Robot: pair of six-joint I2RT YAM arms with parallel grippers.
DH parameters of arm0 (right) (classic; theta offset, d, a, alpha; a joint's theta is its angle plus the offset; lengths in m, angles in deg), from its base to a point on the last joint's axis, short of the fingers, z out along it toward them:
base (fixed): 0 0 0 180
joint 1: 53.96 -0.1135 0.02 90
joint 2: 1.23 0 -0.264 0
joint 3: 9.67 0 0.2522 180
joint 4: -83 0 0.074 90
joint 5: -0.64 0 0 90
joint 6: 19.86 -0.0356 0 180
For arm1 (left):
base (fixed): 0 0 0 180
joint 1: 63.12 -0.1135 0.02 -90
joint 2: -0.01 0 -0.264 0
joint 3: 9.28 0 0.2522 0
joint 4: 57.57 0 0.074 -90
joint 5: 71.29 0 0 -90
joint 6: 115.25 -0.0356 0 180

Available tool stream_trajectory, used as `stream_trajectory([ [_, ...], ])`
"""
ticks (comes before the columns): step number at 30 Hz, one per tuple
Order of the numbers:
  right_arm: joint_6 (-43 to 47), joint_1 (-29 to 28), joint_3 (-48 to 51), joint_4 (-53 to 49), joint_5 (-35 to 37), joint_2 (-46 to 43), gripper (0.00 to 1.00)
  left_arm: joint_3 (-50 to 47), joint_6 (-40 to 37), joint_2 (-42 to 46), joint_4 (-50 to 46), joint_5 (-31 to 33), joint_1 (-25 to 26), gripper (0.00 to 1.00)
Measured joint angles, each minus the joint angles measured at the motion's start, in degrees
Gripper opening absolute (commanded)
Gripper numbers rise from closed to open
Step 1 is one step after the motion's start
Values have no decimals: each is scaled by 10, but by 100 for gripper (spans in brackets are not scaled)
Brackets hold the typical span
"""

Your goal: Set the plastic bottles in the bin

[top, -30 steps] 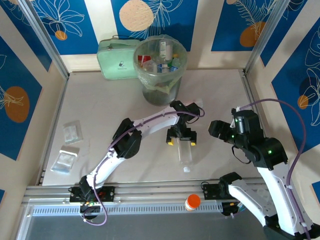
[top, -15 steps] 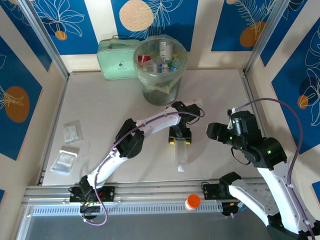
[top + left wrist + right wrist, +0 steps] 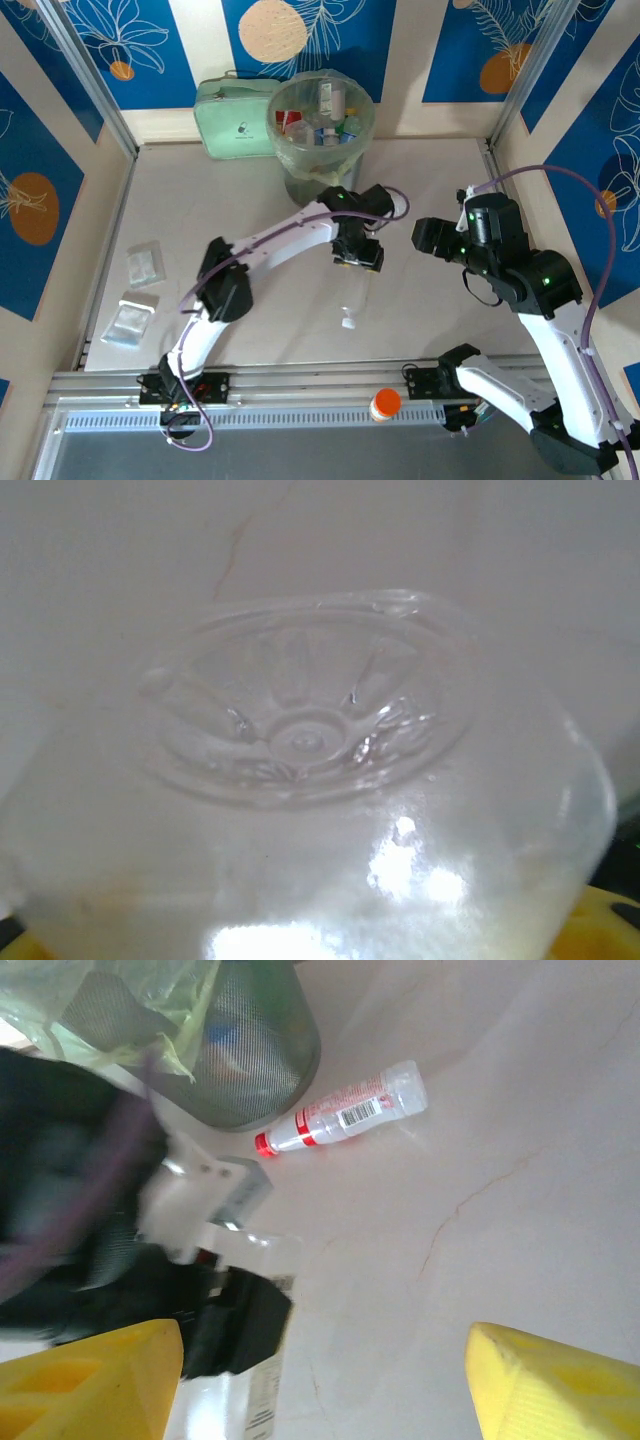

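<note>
My left gripper (image 3: 358,256) is shut on a clear bottle (image 3: 353,295) that hangs cap-down above the table, just in front of the bin (image 3: 320,140). The bottle's ribbed base (image 3: 300,730) presses close to the lens in the left wrist view. The round grey-green bin with its pale green liner holds several bottles. The right wrist view has the bin (image 3: 235,1055) at upper left and a red-labelled clear bottle (image 3: 345,1115) lying on the table beside it. My right gripper (image 3: 428,240) (image 3: 320,1390) hovers open to the right of the held bottle (image 3: 245,1380), nothing between its yellow fingers (image 3: 90,1380).
A flat mint-green case (image 3: 235,120) leans at the back wall left of the bin. Two clear plastic bags (image 3: 145,265) lie at the table's left. An orange-capped white jar (image 3: 385,403) sits on the front rail.
The left gripper shut on the clear bottle lying on the table, lifted it and carried it back toward the bin. The right gripper barely shifted.
</note>
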Motion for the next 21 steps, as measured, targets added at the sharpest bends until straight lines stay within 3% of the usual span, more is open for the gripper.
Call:
stream_trajectory([
  [4,-1,1,-28,0,2,20,74,-21,-32,107,44,-4,-27,52],
  [8,-7,1,-46,-1,2,34,74,-15,-36,163,92,-33,-101,51],
  [15,-10,3,-59,0,-10,51,75,18,66,157,250,-108,-255,51],
  [21,-8,7,-81,0,-35,77,74,75,191,88,415,-126,-313,50],
])
